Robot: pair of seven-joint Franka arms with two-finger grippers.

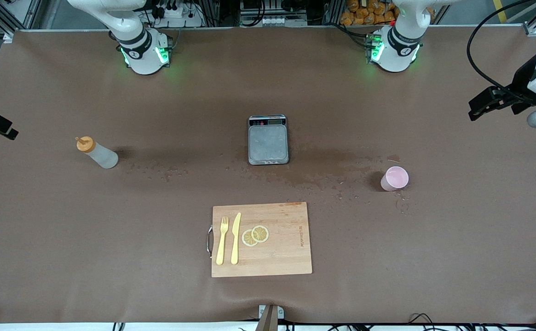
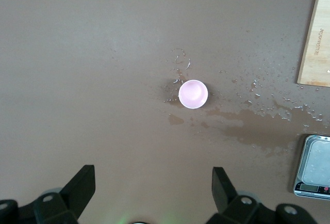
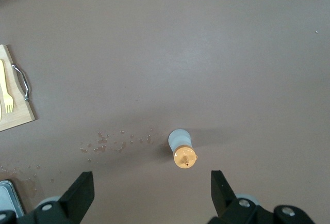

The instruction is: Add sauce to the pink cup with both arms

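Table cover (image 1: pixel 65 257): plain brown, darker wet blotches mid-table. Sauce bottle (image 1: pixel 97 153): translucent whitish, orange nozzle cap. Pink cup (image 1: pixel 394 178): pale pink. Scale (image 1: pixel 268 139): grey platform, dark body. Cutting board (image 1: pixel 277 243): light wood grain. Fork (image 1: pixel 222 240), knife (image 1: pixel 236 238): yellow. Lemon slices (image 1: pixel 255 236): yellow, pale rims.

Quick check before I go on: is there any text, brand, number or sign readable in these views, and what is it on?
None can be read for certain.
Cutting board: a burned-in mark runs along one edge, too small to read.
Kitchen scale: display and buttons on its top strip, no digits legible.
Arm bases: a round dark badge on each, illegible.
Squeeze bottle and pink cup: no label visible.
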